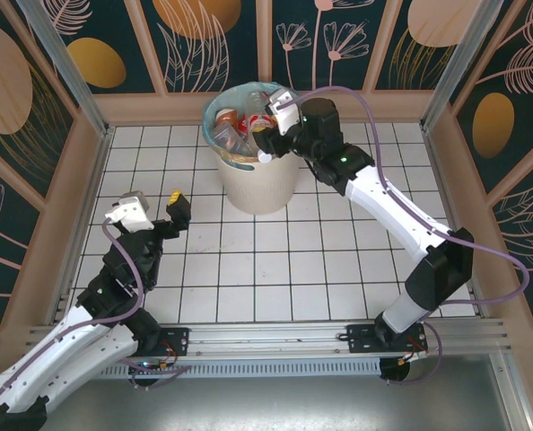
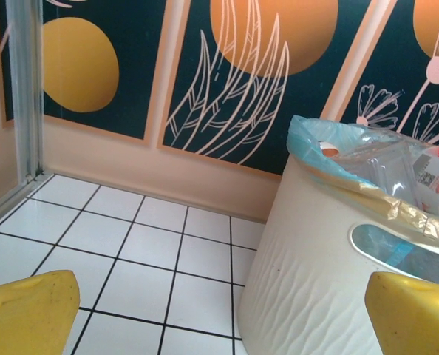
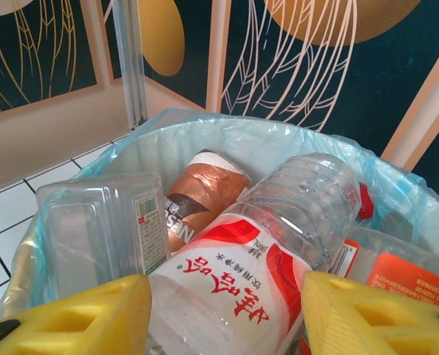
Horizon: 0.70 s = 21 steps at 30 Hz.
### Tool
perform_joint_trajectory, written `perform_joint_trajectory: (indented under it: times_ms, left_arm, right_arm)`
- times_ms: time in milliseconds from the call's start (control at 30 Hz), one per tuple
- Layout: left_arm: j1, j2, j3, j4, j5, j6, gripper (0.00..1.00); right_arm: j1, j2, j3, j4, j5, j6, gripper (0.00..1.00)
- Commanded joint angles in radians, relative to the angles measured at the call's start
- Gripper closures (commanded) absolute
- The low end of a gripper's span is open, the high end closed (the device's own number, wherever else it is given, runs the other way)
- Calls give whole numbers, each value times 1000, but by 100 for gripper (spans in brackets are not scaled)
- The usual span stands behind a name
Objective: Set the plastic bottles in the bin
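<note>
The cream bin (image 1: 257,184) with its light blue-green bag stands at the back middle of the tiled floor, holding several plastic bottles. My right gripper (image 1: 265,135) hangs over its rim. In the right wrist view the yellow fingers (image 3: 94,318) press both sides of a clear plastic bottle (image 3: 234,274) with a red-and-white label, which lies over the other things in the bin (image 3: 205,129). My left gripper (image 1: 154,211) stands open to the left of the bin, nothing between its fingers. The left wrist view shows the bin's wall (image 2: 315,251) just ahead on the right.
Inside the bin lie a brown-labelled bottle (image 3: 201,192), a clear plastic box (image 3: 94,222) and an orange-labelled bottle (image 3: 400,277). Wooden walls (image 1: 275,108) with metal posts enclose the white tiled floor (image 1: 293,260).
</note>
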Motion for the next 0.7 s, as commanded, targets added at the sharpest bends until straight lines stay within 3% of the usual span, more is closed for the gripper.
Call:
perform_joint_trajectory:
  times_ms: [0, 267, 400, 667]
  left_arm:
    - [1, -13, -10, -12, -38, -21, 1]
    - [2, 2, -8, -7, -41, -24, 1]
    - [1, 2, -6, -7, -49, -25, 1]
    - [1, -7, -23, 1, -59, -27, 1]
  right_arm:
    - [-27, 51, 28, -92, 73, -3, 44]
    - [-36, 125, 135, -155, 17, 35, 42]
    - [-21, 88, 169, -138, -44, 69, 37]
    - [8, -137, -56, 9, -103, -16, 27]
